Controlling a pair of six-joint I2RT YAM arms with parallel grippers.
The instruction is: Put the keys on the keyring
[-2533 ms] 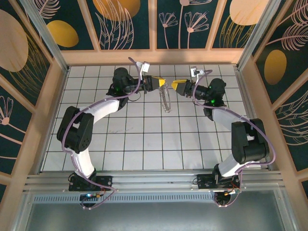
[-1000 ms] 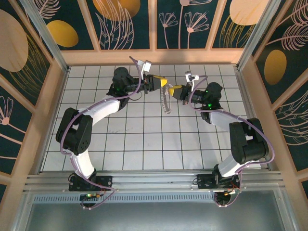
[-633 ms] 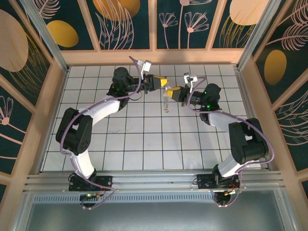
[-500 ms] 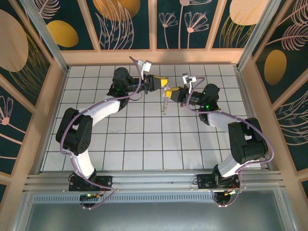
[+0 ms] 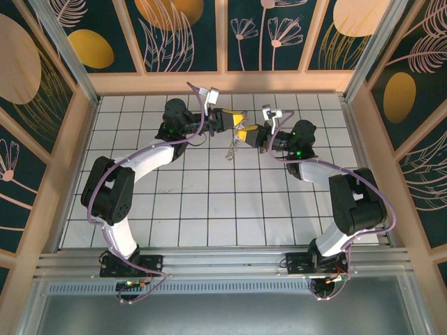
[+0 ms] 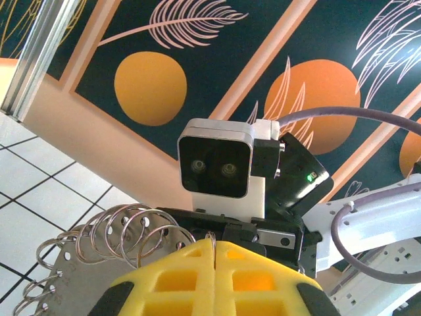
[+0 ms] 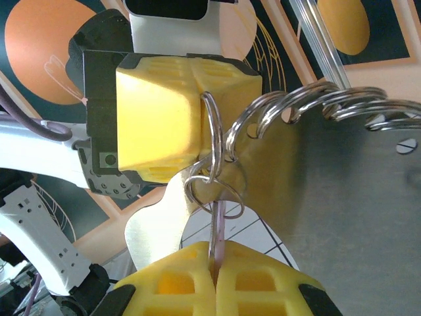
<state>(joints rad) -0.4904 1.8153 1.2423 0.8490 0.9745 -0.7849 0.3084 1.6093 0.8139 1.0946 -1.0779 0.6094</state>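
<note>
A little while ago the two tools were apart, with the keyring hanging between them. Now the right tool (image 5: 249, 131) has come in close to the left tool (image 5: 238, 118), almost tip to tip, high above the white tiled counter (image 5: 209, 202). The keyring's loose end has swung over to the left.

The left tool is squeezed tight on one shiny wire ring of the keyring (image 7: 329, 184). The keyring is a flat, dull grey metal sheet with round silver wire loops curling along its edge like a spring. The right tool is squeezed tight on the key (image 7: 219, 230), a thin pinky-purple strip sticking up from between its soft yellow blocky pads. The key's top meets a small wire ring. I cannot tell if it goes through.
</note>
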